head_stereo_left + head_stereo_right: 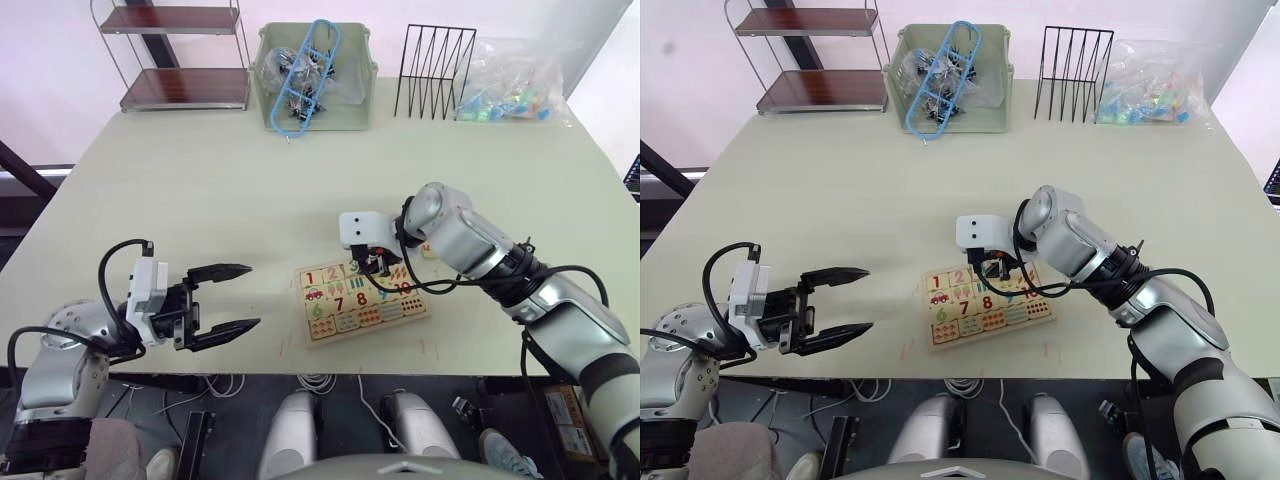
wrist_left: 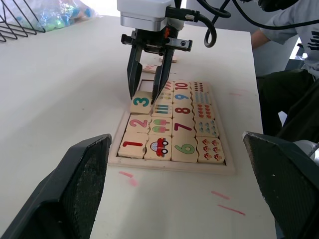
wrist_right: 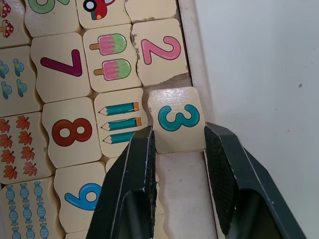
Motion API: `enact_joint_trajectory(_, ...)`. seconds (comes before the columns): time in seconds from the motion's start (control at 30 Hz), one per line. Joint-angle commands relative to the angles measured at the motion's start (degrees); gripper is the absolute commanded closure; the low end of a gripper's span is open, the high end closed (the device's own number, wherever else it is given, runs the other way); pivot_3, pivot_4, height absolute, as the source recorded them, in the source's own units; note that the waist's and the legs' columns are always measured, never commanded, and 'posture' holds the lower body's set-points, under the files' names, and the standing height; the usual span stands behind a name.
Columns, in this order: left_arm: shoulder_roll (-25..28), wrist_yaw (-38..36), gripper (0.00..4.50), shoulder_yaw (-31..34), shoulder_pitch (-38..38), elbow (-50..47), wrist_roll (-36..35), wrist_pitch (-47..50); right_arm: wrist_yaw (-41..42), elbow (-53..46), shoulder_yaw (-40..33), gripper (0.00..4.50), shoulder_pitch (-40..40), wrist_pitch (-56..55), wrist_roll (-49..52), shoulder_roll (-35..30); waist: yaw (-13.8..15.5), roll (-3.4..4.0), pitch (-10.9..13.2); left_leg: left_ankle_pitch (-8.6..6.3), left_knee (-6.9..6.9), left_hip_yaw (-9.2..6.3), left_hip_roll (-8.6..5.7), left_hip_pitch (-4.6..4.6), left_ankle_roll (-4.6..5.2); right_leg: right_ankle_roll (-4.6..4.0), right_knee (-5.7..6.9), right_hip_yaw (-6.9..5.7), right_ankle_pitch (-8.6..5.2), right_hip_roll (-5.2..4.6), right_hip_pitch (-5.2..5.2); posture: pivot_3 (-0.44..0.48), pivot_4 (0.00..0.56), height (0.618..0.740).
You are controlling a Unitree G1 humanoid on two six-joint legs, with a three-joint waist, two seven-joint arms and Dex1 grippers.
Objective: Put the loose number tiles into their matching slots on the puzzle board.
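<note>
We see the board lying near the front edge of the table, with the right gripper lowered over its number row. Its two black fingers straddle the 3 tile, one on each side and close against its edges, with the tile sitting slightly askew over its slot; whether it rests flat in the recess we cannot tell. Beside it in the same row, the 2 tile and the 1 tile already lie in place, the 2 next to the popsicle picture and the 1 next to the red car. Behind the 3, past the fingers, a bare slot shows in the left wrist view, and another loose tile lies on the table just beyond the board's far rim; its digit is too small to read. The rows of 6 to 10 and the counting pictures are filled. The left gripper hangs above the table to the left of the board, well apart from it, fingers spread wide and holding nothing. At the far edge of the table stand a shelf, a green bin, a black wire rack and a clear bag of colourful bits.
</note>
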Motion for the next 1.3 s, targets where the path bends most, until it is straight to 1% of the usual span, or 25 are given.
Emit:
enact_joint_trajectory(0.03,0.4,-0.2,0.00,1.3,0.0,-1.5,-0.5,-0.5,0.6,-0.8,-0.3,3.63,-0.1,-0.8,-0.2,0.1,0.0,0.00,0.0,0.00,0.00,0.00,0.00,0.00,0.00,0.00,0.00,0.00,0.00,0.00,0.00,0.000,0.150,0.740)
enact_joint_trajectory(0.5,0.3,0.0,0.00,1.0,0.1,-2.1,-0.4,-0.2,1.1,-1.2,-0.4,3.63,0.6,-2.4,-0.3,0.0,0.0,0.00,0.0,0.00,0.00,0.00,0.00,0.00,0.00,0.00,0.00,0.00,0.00,0.00,0.00,0.000,0.150,0.740)
enact_joint_trajectory(0.57,0.3,0.1,0.00,1.0,0.1,-2.2,-0.4,-0.2,1.1,-1.0,-0.4,2.62,0.7,-2.9,-0.3,0.1,0.0,0.00,0.0,0.00,0.00,0.00,0.00,0.00,0.00,0.00,0.00,0.00,0.00,0.00,0.00,0.000,0.150,0.740)
enact_joint_trajectory(0.63,0.3,0.1,0.00,1.0,0.1,-2.3,-0.3,-0.1,1.1,-0.9,-0.4,1.88,0.7,-3.2,-0.4,0.2,0.0,0.00,0.0,0.00,0.00,0.00,0.00,0.00,0.00,0.00,0.00,0.00,0.00,0.00,0.00,0.000,0.150,0.740)
enact_joint_trajectory(0.7,0.3,0.2,0.00,1.0,0.1,-2.3,-0.3,-0.1,1.0,-0.6,-0.5,0.82,0.6,-3.4,-0.4,0.3,0.0,0.00,0.0,0.00,0.00,0.00,0.00,0.00,0.00,0.00,0.00,0.00,0.00,0.00,0.00,0.000,0.150,0.740)
enact_joint_trajectory(0.73,0.2,0.3,0.00,1.0,0.1,-2.3,-0.3,-0.2,0.6,-0.2,-0.8,0.57,0.5,-3.4,-0.5,0.5,0.0,0.00,0.0,0.00,0.00,0.00,0.00,0.00,0.00,0.00,0.00,0.00,0.00,0.00,0.00,0.000,0.150,0.740)
enact_joint_trajectory(0.77,0.2,0.3,0.00,1.0,0.1,-2.3,-0.2,-0.2,0.4,0.1,-0.9,0.05,0.4,-3.5,-0.6,0.6,0.0,0.00,0.0,0.00,0.00,0.00,0.00,0.00,0.00,0.00,0.00,0.00,0.00,0.00,0.00,0.000,0.150,0.740)
enact_joint_trajectory(1.03,0.3,0.5,0.00,0.5,-0.8,-1.8,0.0,-0.1,1.3,-0.1,-2.4,0.05,0.4,-3.4,0.1,-0.9,0.0,0.00,0.0,0.00,0.00,0.00,0.00,0.01,0.00,0.00,0.00,0.00,0.00,0.00,0.01,0.000,0.150,0.740)
enact_joint_trajectory(1.3,0.4,0.3,0.00,0.1,-1.8,-1.5,0.3,0.1,-0.1,-3.0,-8.1,0.05,3.1,-1.7,3.2,-3.6,0.1,0.00,0.0,0.00,0.00,-0.01,-0.01,-0.05,0.00,0.00,-0.04,-0.01,0.00,-0.01,-0.03,0.000,0.150,0.740)
